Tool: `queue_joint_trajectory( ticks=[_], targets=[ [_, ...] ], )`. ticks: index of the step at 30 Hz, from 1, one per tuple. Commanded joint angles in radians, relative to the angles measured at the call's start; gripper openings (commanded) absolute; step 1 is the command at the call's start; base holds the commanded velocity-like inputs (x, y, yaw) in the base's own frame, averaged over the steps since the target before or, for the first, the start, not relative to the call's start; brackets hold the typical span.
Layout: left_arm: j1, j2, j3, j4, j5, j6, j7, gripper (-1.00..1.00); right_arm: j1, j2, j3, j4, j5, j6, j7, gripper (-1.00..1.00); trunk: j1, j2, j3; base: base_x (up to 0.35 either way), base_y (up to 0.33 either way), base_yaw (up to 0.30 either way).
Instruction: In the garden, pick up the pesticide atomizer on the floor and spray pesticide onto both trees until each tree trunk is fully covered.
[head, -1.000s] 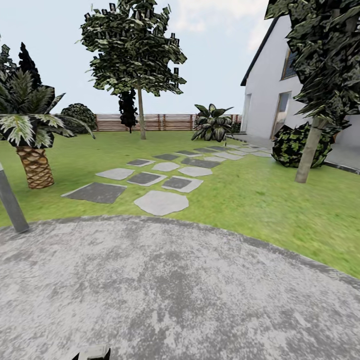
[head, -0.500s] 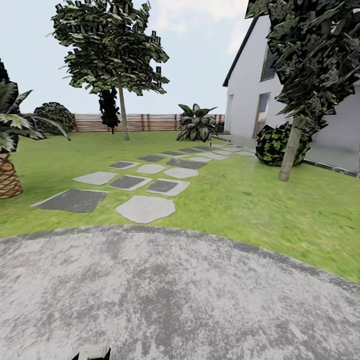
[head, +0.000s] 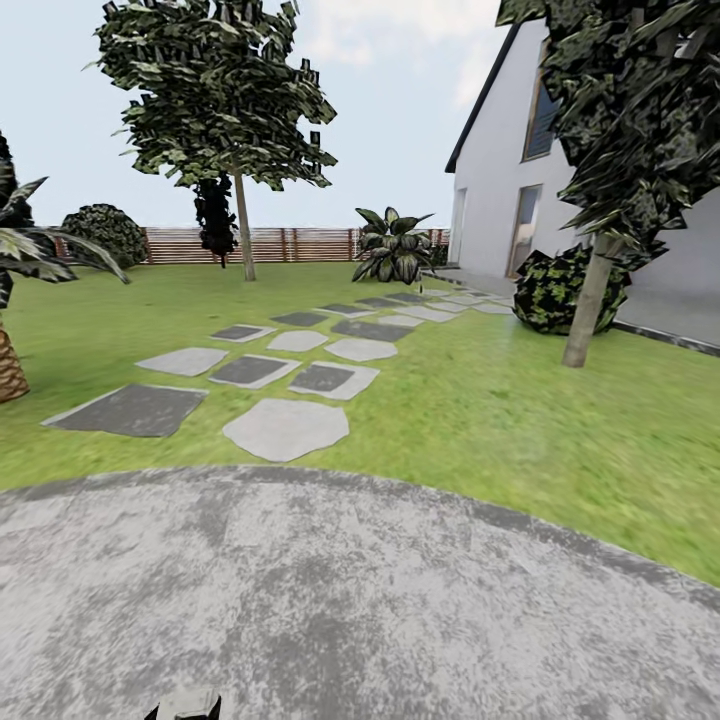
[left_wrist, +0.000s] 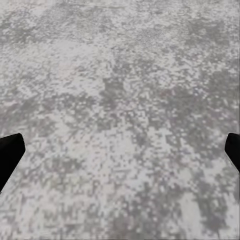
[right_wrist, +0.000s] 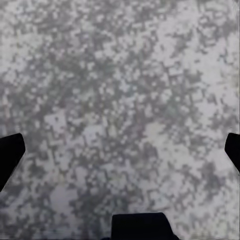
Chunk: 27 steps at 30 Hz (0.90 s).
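L gripper (left_wrist: 120, 155) & R gripper (right_wrist: 120, 155): jaws spread wide, holding nothing, both hanging over mottled grey paving (head: 330, 600). Beyond it, lawn (head: 520, 410) w/ stepping stones (head: 285, 428). One tree (head: 243, 225) standing far back nr fence (head: 290, 244); another tree (head: 587, 310) standing at right by house (head: 500, 200).

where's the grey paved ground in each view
Head view: the paving spans the lower part, below the grass.
Left wrist view: paving beneath the open left gripper.
Right wrist view: paving beneath the open right gripper.
Shared landmark: its mottled grey speckle.
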Motion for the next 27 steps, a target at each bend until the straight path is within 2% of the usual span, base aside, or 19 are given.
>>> queue_joint_trajectory(
  ticks=[1, 27],
  targets=[
    [0.0, 0.0, 0.0, 0.0, 0.0, 0.0, 0.0, 1.0, 0.0, 0.0, 0.0, 0.0, 0.0, 0.0, 0.0, 1.0, 0.0, 0.0, 0.0, 0.329, 0.0, 0.0],
    [0.0, 0.0, 0.0, 0.0, 0.0, 0.0, 0.0, 1.0, 0.0, 0.0, 0.0, 0.0, 0.0, 0.0, 0.0, 1.0, 0.0, 0.0, 0.0, 0.329, 0.0, -0.011]
  ],
)
